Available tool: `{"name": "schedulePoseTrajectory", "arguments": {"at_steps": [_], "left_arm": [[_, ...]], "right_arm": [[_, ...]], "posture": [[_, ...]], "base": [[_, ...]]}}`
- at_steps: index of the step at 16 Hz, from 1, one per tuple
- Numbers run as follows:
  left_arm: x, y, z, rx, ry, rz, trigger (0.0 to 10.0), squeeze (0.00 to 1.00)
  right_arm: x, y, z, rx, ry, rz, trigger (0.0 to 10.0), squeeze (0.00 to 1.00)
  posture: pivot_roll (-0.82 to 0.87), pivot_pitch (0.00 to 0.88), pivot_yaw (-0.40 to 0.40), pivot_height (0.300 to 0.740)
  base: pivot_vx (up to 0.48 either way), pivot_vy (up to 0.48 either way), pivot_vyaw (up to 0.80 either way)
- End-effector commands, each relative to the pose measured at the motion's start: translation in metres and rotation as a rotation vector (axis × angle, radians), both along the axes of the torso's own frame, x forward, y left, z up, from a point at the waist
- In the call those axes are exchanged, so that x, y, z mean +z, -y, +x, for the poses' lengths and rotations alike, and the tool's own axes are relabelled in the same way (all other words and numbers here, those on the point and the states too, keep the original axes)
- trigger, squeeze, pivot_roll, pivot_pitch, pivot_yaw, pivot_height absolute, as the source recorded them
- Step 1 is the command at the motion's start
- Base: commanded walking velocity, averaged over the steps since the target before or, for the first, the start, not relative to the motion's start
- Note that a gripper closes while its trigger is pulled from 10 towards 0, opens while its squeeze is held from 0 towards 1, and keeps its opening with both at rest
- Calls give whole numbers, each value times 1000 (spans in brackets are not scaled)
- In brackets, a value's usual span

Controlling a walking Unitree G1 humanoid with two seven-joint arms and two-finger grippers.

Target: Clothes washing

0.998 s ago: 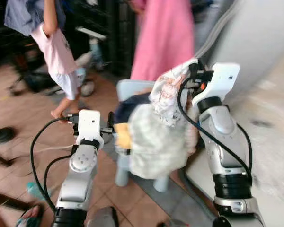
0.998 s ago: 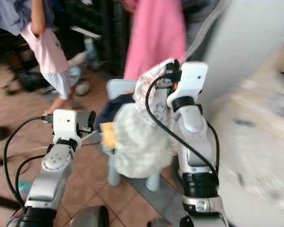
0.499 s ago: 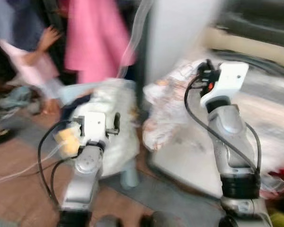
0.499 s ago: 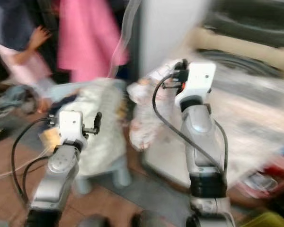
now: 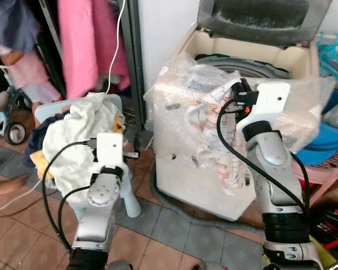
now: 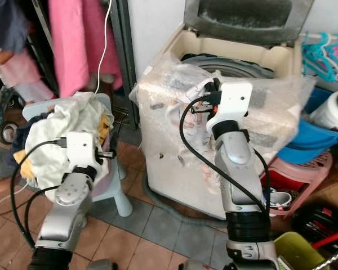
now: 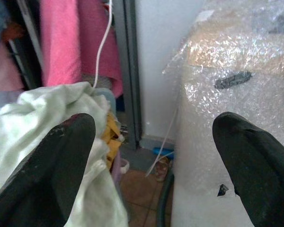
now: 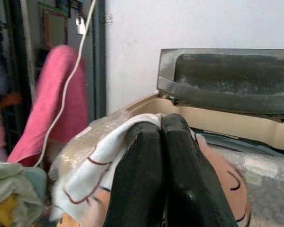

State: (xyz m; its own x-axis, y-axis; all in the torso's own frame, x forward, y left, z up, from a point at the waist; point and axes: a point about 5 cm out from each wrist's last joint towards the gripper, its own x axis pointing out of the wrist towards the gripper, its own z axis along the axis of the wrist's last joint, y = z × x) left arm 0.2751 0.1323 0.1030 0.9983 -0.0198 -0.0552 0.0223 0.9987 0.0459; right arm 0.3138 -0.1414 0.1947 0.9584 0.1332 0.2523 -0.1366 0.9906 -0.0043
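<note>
The right gripper (image 5: 236, 93) is raised in front of the washing machine (image 5: 180, 163), its fingers (image 8: 146, 175) pressed together on a patterned cloth (image 5: 217, 135). The cloth is white with pink and brown drawings, and it hangs down from the fingers against the front of the machine, just below the rim of the tub. In the right wrist view the cloth (image 8: 92, 163) drapes over and around both black fingers, with the machine's raised grey lid (image 8: 227, 80) behind them.

The washing machine is a cream top-loader wrapped in bubble wrap (image 5: 293, 107), and its lid (image 5: 265, 17) stands open against the white wall.

The left gripper (image 5: 129, 151) is held low between the machine and a pile of clothes (image 5: 73, 140), with its fingers (image 7: 47, 165) spread wide apart and nothing between them. The pile is mostly pale green-white fabric with some yellow and dark blue, and it lies heaped on a small light blue chair (image 5: 129, 199) to the left of the machine.

A pink garment (image 5: 79, 39) hangs behind the chair, and a person (image 5: 17, 50) stands at the far left, blurred. A blue tub (image 5: 327, 146) rests on a pink basket (image 5: 327, 174) to the right of the machine. The floor (image 5: 22, 236) is brown tile.
</note>
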Motion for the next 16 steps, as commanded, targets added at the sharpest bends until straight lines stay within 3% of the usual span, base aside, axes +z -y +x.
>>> {"name": "schedulePoseTrajectory", "arguments": {"at_steps": [1, 4, 9, 12, 16], "left_arm": [[2, -7, -1, 11, 12, 2, 10000, 0], [3, -10, -3, 23, 14, -1, 10000, 0], [2, -13, -8, 28, 13, -8, 10000, 0], [4, -13, -6, 27, 17, -12, 10000, 0], [4, -9, -5, 19, 18, -20, 10000, 0]], "right_arm": [[3, -7, -1, 31, 11, -7, 10000, 0], [-2, -7, -2, 39, -9, -4, 10000, 0], [-29, -3, -16, 1, -71, -25, 10000, 0], [-18, -2, -6, 26, -32, -60, 10000, 0], [18, 3, 25, 107, 71, -162, 10000, 0]], "posture": [[-33, 0, -5, 740], [-31, 2, -10, 740], [-34, 9, -5, 740], [-34, 7, -5, 740], [-31, 5, -6, 740]], "base": [[0, 0, 0], [329, 0, 0], [425, 0, 0], [464, 0, 0], [458, 0, 0]]}}
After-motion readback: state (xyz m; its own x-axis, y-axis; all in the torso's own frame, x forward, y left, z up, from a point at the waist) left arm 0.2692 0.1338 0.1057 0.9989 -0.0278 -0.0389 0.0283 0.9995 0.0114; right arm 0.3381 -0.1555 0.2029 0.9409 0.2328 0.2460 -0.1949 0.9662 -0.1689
